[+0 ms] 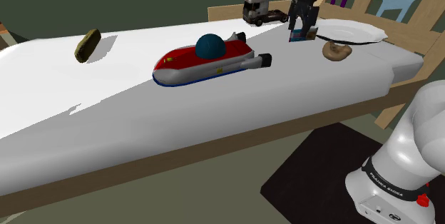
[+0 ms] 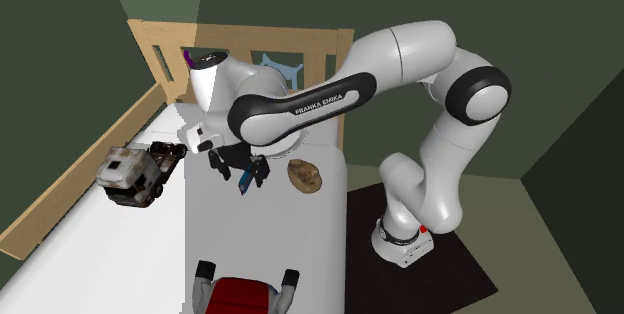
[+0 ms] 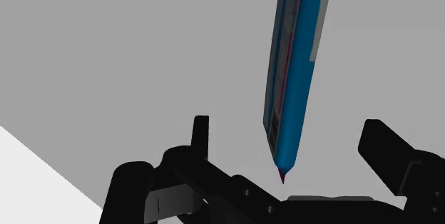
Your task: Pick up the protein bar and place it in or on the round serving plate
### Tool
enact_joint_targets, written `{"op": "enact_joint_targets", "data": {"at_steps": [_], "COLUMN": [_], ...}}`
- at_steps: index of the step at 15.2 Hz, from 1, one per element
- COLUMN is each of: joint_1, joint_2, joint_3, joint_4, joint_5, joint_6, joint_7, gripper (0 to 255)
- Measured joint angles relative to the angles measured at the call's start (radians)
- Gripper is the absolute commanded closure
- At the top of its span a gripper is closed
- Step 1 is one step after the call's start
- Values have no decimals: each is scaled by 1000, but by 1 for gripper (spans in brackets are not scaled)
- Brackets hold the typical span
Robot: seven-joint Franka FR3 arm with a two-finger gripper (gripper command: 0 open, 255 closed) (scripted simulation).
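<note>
Protein bar [image 3: 294,80] near-upright, pointing away from claw [image 3: 287,125]

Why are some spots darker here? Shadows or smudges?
Shadows. Shoulder view: the brown lump at left throws a grey shadow on the white surface. Wrist view: the blue bar is evenly lit against flat grey, no glare. Second exterior view: the walls are dim, the white arm bright.

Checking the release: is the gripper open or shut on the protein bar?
Open: in the wrist view the gripper has its fingers apart, and the blue protein bar sits between them, touching neither.
</note>
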Motion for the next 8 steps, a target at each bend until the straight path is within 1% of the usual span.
{"op": "enact_joint_targets", "data": {"at_steps": [2,7,8], "joint_1": [0,0,0], "joint_2": [3,4,4], "joint_3": [-2,-2,-2], "joint_4": [-14,-18,-18], "joint_5": [0,1,1], "joint_6": [17,22,22], "joint_7": [-2,-1,-1], "gripper": [0,0,255]}}
